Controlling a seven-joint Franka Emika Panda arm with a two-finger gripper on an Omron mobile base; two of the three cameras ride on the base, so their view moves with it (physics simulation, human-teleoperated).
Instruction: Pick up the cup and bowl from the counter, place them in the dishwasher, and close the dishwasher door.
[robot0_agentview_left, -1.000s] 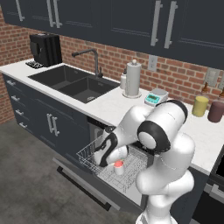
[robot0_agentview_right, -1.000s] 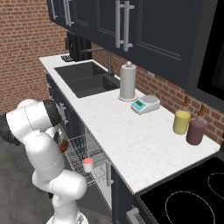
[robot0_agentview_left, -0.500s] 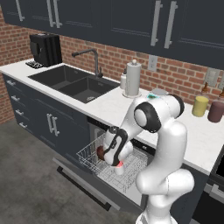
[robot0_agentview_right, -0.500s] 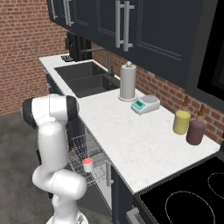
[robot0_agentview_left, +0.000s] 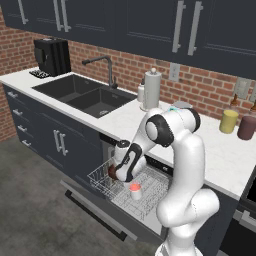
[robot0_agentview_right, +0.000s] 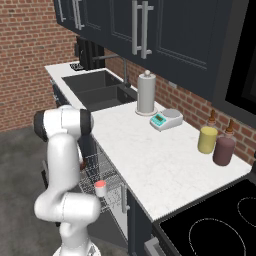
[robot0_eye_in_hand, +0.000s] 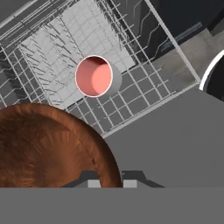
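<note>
bowl going into the dishwasher rack
fingers (robot0_agentview_left: 116, 172) closed on the brown bowl (robot0_eye_in_hand: 48, 146), low over the white rack (robot0_agentview_left: 150, 192); cup (robot0_eye_in_hand: 94, 75) already stands in the rack just beyond them; next: lower, let go, then shut the door (robot0_agentview_left: 95, 212)

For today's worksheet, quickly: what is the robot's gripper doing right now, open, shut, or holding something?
Gripper: shut on the bowl, held over the dishwasher rack, near the cup standing in it.
</note>
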